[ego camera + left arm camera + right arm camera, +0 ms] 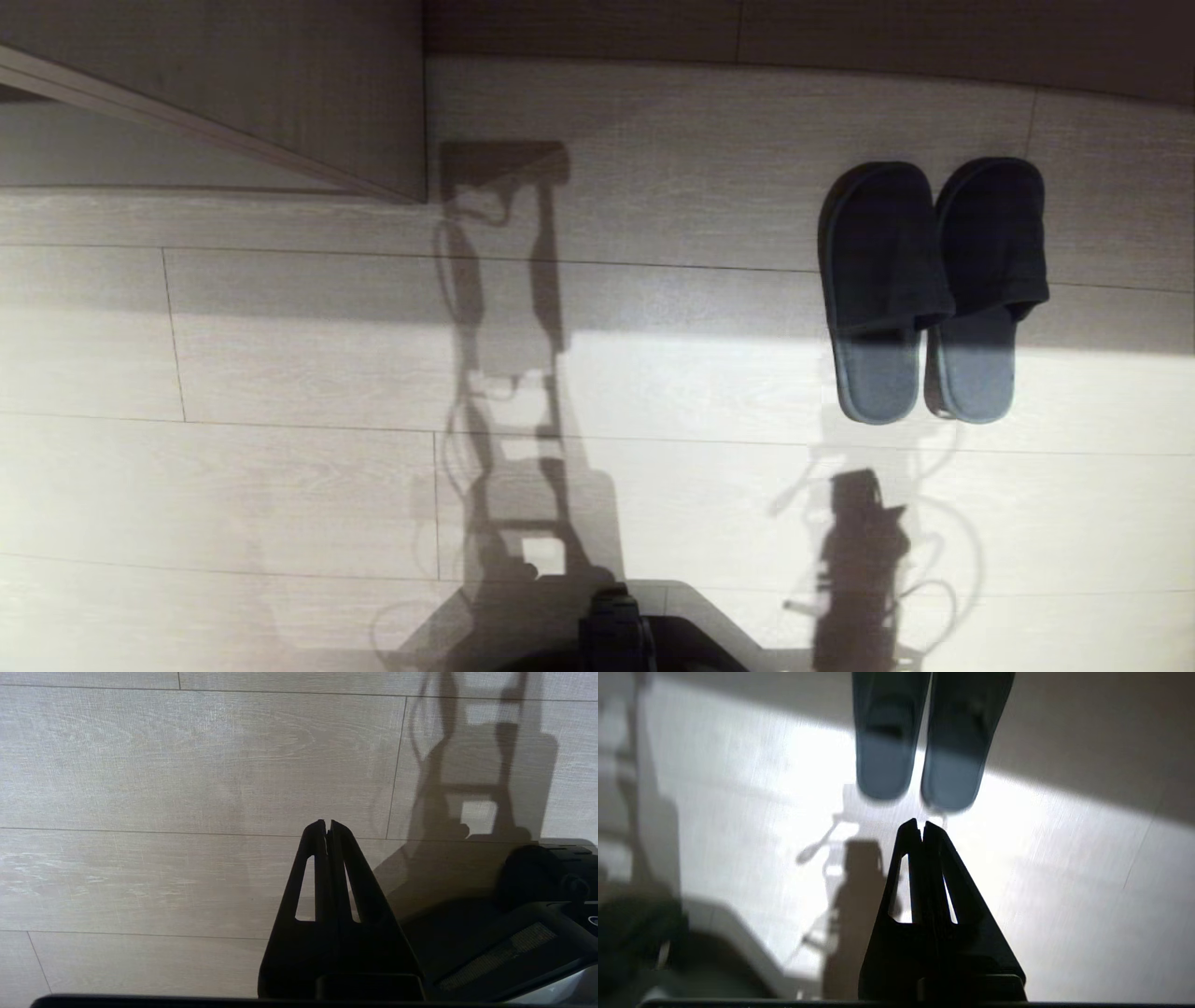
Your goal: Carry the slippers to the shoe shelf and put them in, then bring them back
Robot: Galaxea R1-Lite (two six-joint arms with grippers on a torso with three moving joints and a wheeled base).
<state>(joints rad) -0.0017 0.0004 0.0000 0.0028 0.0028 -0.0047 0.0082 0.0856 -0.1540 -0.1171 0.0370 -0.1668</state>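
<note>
On pale wood-plank floor (pixel 280 485), paired slippers (pixel 934 289), sunlit heels.

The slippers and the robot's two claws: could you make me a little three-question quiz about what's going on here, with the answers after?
1. True or false: the slippers lie side by side on the floor, with neither gripper touching them.
2. How do the fingers of the right gripper stand? A) wide open B) shut, holding nothing C) shut on a slipper
3. Fill in: seen from the head, the slippers' open heel ends point ___ the robot.

Key
1. True.
2. B. The left gripper is shut and empty too, over bare floor.
3. Toward: the covered toe ends point away.
</note>
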